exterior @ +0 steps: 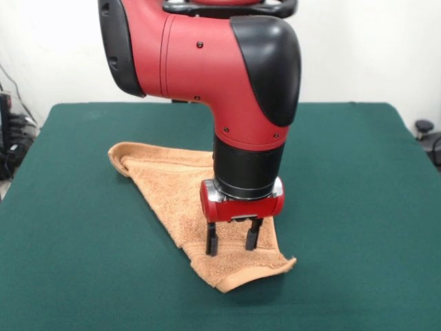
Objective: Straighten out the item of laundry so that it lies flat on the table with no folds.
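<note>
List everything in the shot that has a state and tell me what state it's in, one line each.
Towel: folded into a rough triangle on the table, not flat, left corner rolled over.
Gripper: open, fingers pointing down over the towel's near end, nothing held.
Arm: reaching down over the towel.
Table: green top, carrying the towel.

Bright, even light; soft shadow beneath the towel (186, 200); slight overall blur.
</note>
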Robot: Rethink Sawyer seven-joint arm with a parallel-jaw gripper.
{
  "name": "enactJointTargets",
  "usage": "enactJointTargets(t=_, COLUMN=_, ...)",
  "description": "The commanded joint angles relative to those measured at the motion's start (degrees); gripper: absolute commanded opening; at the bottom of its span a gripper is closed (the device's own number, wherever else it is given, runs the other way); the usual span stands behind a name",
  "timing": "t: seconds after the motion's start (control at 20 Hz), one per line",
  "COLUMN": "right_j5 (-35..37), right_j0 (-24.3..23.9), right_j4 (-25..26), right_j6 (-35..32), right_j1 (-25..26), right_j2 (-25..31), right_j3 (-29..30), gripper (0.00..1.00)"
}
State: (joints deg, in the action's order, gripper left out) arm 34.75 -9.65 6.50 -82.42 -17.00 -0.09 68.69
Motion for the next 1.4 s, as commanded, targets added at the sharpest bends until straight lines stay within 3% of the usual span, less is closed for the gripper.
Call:
enactJointTargets(t=0.05, right_j5=-2.2, right_j0=0.2, right_j4=-0.1, right_j6=-6.8, right_j1=-2.2, right_j2=3.9, right_j3=4.7, gripper=1.0)
enactJointTargets(t=1.4, right_j5=-1.9, right_j0=0.6, right_j4=-0.2, right_j6=-8.4, right_j1=-2.9, right_j2=2.8, right_j3=5.4, gripper=1.0)
